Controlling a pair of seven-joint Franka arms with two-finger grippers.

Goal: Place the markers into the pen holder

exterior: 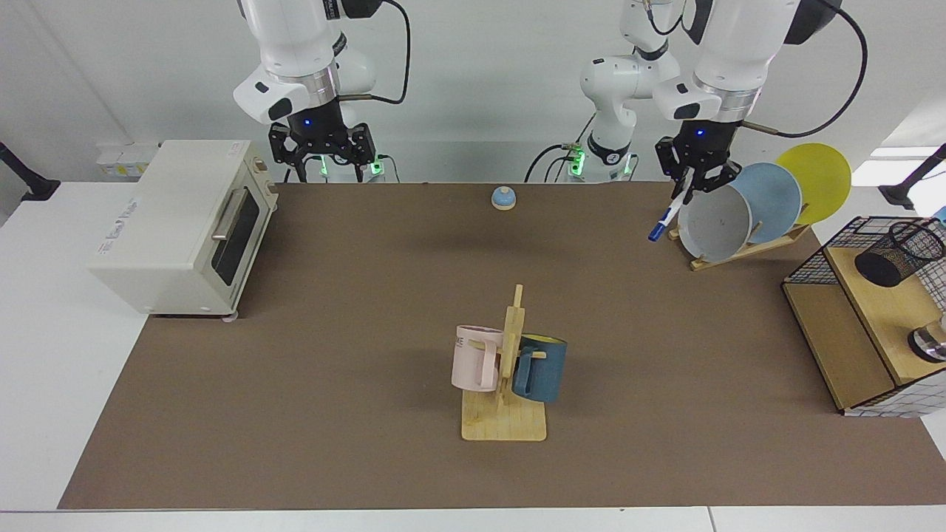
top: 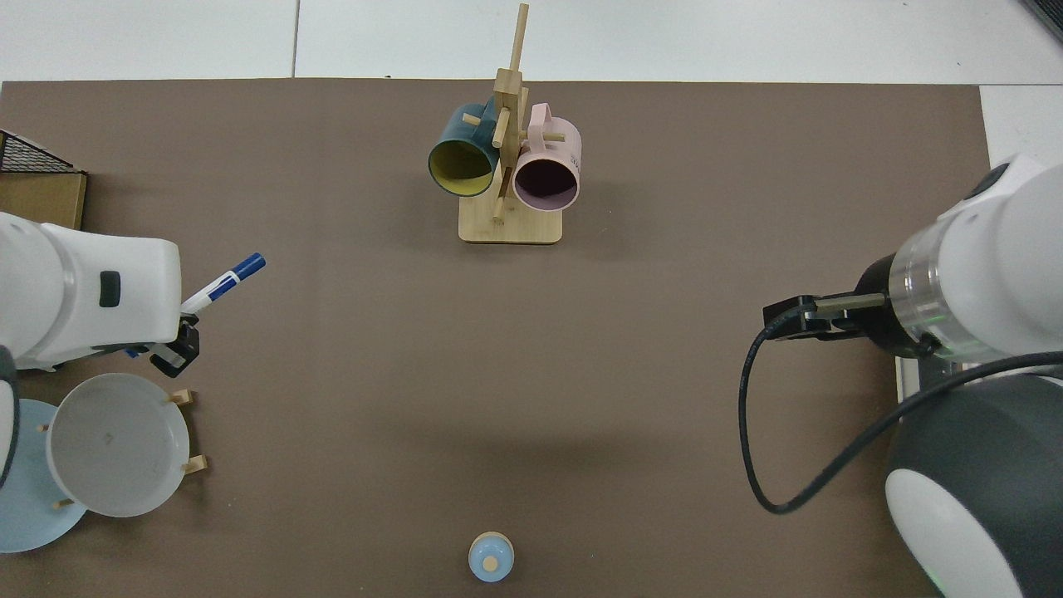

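Mug stand (exterior: 505, 377): nearest the camera in the facing view, at 6 o'clock on the desk (exterior: 332, 355), carrying a pink mug and a dark blue mug.
Pen holder (exterior: 898, 253): at 3 o'clock, a black mesh cup standing upright on the wooden shelf inside a square wire basket (exterior: 828, 255), its mouth turned up.
Plate rack (exterior: 754, 207): at 2 o'clock, with grey, blue and yellow plates on edge.
Marker (exterior: 667, 214): in the air just beside the grey plate, white barrel gripped at its upper end, blue cap hanging down toward 7 o'clock.
Left claw (exterior: 697, 181): clamped on the marker, above the rack's near end and well apart from the holder.
Right claw (exterior: 323, 159): at 11 o'clock beside the toaster oven (exterior: 177, 222), fingers spread wide, holding nothing; this arm waits.
Bell (exterior: 503, 197): at 12 o'clock on the far edge.
Risk: the route toward 3 o'clock passes the plates, so the dangling cap could strike a rim and twist the marker in the grip.
Risk: with basket wires around the holder, a slanted marker could hit the rim or the mesh and drop outside.
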